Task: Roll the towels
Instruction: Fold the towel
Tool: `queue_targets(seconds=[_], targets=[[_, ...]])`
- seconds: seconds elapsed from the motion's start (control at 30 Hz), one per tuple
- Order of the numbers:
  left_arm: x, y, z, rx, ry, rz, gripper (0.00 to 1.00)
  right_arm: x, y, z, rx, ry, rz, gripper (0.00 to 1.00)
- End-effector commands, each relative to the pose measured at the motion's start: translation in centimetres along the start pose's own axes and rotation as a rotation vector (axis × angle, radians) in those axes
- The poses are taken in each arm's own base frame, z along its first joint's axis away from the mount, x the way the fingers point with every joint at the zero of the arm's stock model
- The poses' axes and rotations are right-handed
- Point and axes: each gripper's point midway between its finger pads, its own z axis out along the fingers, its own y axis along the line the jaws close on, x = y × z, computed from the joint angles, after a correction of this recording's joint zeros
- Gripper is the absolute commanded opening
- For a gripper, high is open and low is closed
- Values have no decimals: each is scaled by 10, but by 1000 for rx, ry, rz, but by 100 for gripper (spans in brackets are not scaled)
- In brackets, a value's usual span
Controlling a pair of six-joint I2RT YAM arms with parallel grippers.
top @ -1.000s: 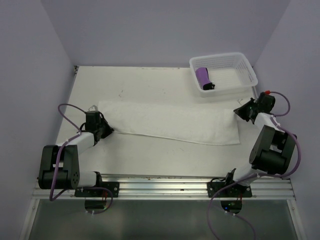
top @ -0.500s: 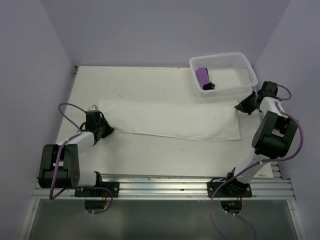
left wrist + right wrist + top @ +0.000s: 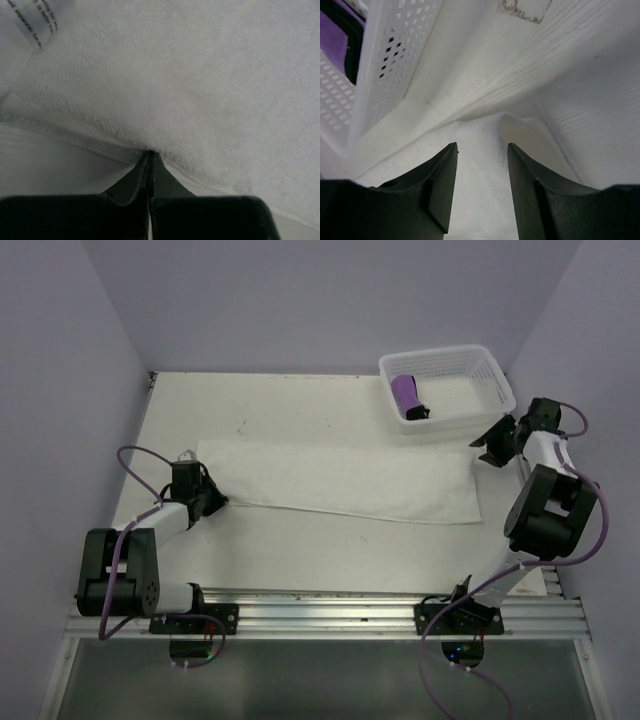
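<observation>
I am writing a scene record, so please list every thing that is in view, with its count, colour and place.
white towel: one, white, spread flat across the table's middle
purple towel: one, purple with dark edging, rolled, inside the basket
basket: one, white perforated plastic, table's far right corner
table: one, white, under everything
left end effector: one, black, shut on the white towel's left edge
right end effector: one, black, open, at the white towel's right corner, beside the basket

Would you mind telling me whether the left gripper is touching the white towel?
Touching. The left wrist view shows the left gripper shut, tips pinching the white towel at its hem.
</observation>
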Motion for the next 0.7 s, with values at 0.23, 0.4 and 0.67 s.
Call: queue_targets(seconds=[0.23,0.4,0.67], targets=[[-8,-16,-11,46,1,22,0,17,1,-62,-48,-179,-136,42],[-11,-20,-13,56,4,24,0,61,-33,-48,20,-92,-122,47],[-12,-23,-16,72,-6,26,0,98,-66,-33,96,-16,-115,72]])
